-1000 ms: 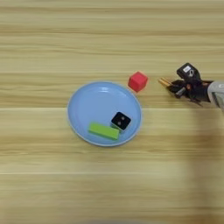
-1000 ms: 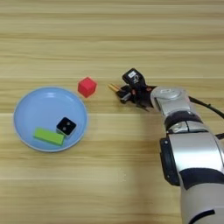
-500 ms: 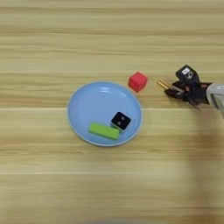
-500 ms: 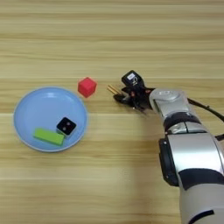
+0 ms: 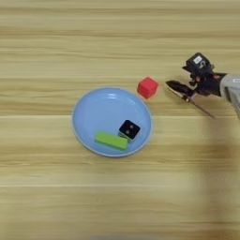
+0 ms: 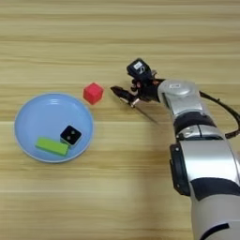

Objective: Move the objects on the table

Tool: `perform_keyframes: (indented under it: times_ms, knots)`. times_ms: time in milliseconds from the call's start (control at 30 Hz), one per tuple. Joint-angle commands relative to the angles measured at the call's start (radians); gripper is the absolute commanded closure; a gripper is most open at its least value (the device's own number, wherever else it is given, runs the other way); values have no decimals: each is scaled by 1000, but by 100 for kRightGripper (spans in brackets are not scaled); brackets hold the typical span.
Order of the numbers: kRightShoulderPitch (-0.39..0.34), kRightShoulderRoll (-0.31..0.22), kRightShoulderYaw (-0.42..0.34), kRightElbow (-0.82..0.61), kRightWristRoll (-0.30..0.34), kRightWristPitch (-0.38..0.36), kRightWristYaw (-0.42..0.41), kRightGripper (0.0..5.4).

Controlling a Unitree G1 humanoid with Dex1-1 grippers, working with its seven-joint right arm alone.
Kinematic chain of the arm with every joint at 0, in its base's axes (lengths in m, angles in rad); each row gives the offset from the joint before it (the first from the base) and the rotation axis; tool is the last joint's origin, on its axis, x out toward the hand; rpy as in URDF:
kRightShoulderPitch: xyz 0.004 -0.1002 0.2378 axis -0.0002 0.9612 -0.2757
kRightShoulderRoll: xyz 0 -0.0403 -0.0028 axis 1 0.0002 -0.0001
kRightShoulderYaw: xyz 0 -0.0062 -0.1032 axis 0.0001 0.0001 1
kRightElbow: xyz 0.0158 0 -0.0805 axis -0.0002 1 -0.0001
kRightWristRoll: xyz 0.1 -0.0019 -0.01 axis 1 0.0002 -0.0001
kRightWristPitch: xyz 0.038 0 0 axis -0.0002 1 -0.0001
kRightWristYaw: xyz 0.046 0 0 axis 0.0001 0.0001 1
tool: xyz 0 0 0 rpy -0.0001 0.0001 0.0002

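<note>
Hidden or unclear: a small orange-brown patch is showing between the black fingers; a thin dark part of the gripper is running down and to the right from there over the desk (image 6: pixel 117 42). In the left eye view the arm is being cut off by the right edge, with only the gripper (image 5: pixel 180 89) and a bit of silver forearm showing.
Red cube: the red cube (image 5: pixel 147 87) is sitting on the bare desk just beyond the upper right rim of the blue plate (image 5: pixel 89 112), near the gripper's tips but apart from them.
Green block: the flat bright-green block (image 5: pixel 111 140) is lying inside the plate toward its near side, tilted slightly.
Black cube: the black cube (image 5: pixel 129 129) with white dots is resting in the plate just right of the green block's end, seeming to be touching it.
Gripper: the black fingers are pointing left toward the red cube and appearing spread open, low over the desk.
Arm: the silver forearm (image 6: pixel 180 96) is reaching in from the right, with a black cable (image 6: pixel 220 105) trailing off beside it.
Desk: pale plank grain is running left to right, filling both views.
</note>
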Motion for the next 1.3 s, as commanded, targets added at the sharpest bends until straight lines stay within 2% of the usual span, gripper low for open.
perform_keyframes:
  times_ms: [33,233,467,700,967,1133,1300]
  knots:
    - [-45,-3,-32,-207,82,-33,38,75]
    - [35,21,-30,-449,155,27,104,5]
    - [128,66,29,-637,175,109,162,5]
    - [171,58,82,-706,164,147,220,5]
    - [215,41,151,-713,133,139,299,5]
    - [220,55,191,-702,105,133,304,5]
    - [169,100,200,-638,72,154,228,5]
